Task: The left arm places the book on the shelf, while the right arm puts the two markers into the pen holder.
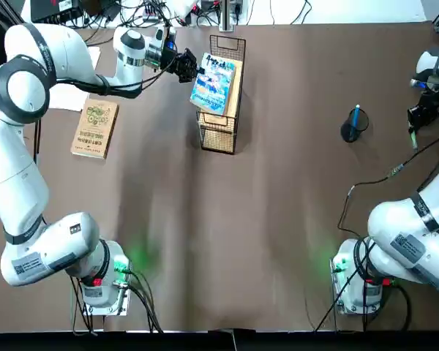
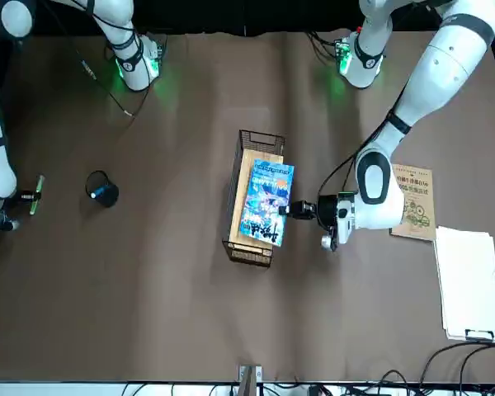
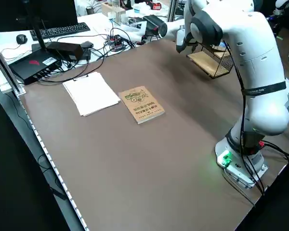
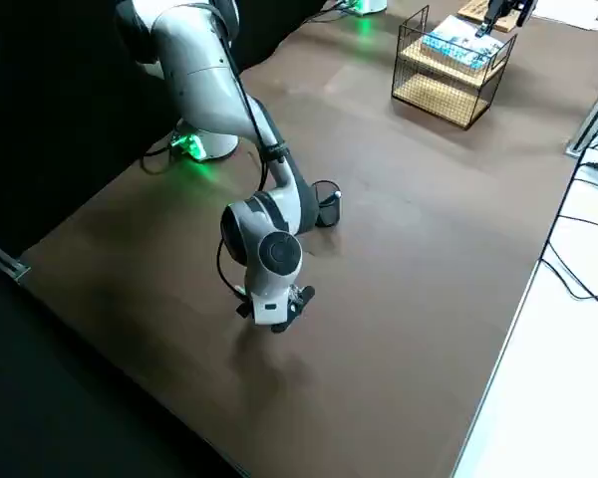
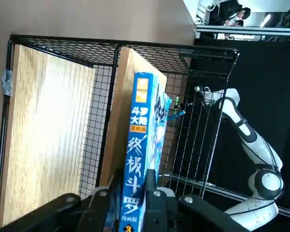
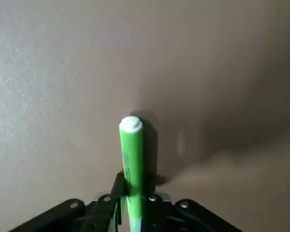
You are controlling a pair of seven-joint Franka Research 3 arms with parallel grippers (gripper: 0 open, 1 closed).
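My left gripper (image 1: 187,66) is shut on the spine edge of the light-blue book (image 1: 214,84), also seen in the left wrist view (image 5: 140,154). The book lies flat over the wooden top of the black wire shelf (image 1: 221,135) at the table's far middle, overhanging the side towards the gripper. I cannot tell whether it rests on the plank (image 5: 48,130). My right gripper (image 1: 423,117) hangs at the far right, shut on the green marker (image 6: 131,154). The marker (image 1: 413,139) sticks out over bare table. The blue marker (image 1: 357,115) stands in the black pen holder (image 1: 350,131), left of that gripper.
A tan book with a green emblem (image 1: 96,128) lies at the far left, beside white paper on a clipboard (image 2: 469,280). Cables and electronics line the table's far edge (image 3: 62,48). A black cable (image 1: 373,179) trails across the table near the right arm.
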